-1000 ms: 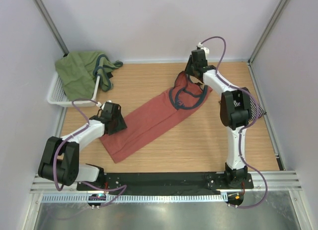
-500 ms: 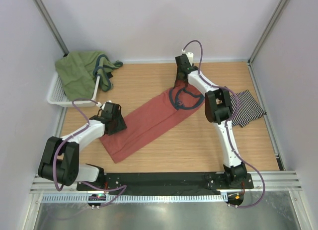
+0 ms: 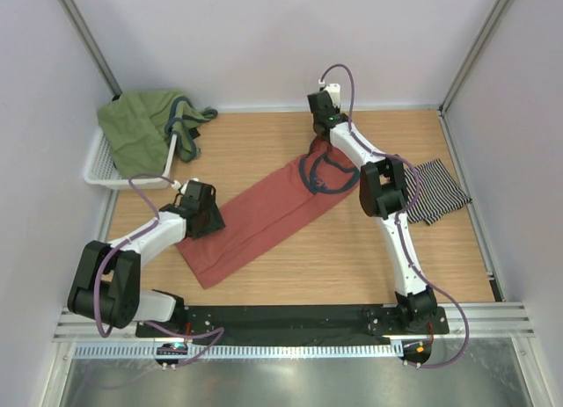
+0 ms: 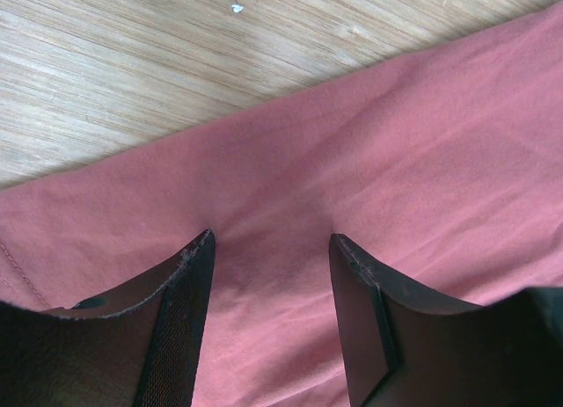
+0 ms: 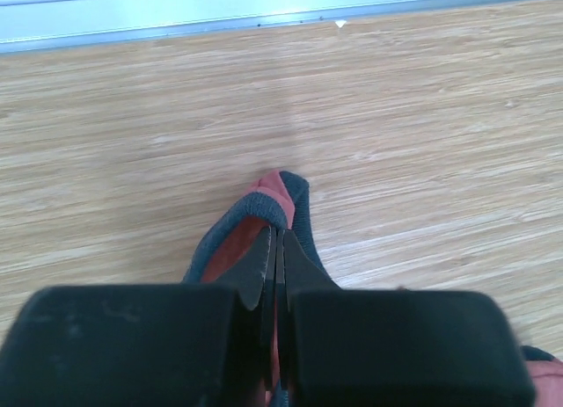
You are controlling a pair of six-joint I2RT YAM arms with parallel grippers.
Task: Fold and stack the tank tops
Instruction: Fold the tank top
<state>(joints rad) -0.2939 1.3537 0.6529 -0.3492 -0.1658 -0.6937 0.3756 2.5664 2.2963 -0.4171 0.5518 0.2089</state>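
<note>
The salmon-red tank top (image 3: pixel 264 215) lies flat and diagonal on the wooden surface (image 3: pixel 264 143). The right end effector (image 5: pixel 277 238) is clenched on its teal-trimmed shoulder strap (image 5: pixel 280 189) at the far end. The left end effector (image 4: pixel 272 242) is released, jaws apart over the near end. The striped tank top (image 3: pixel 437 192) lies at the surface's right edge.

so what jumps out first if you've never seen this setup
The long red tank top stretched diagonally across the middle of the wooden table catches the eye first, with the right gripper pinched shut on its dark-trimmed strap at the far end and the left gripper open over its near-left end. After that, the striped tank top folded on the right side and the white basket holding green cloth at the far left.
</note>
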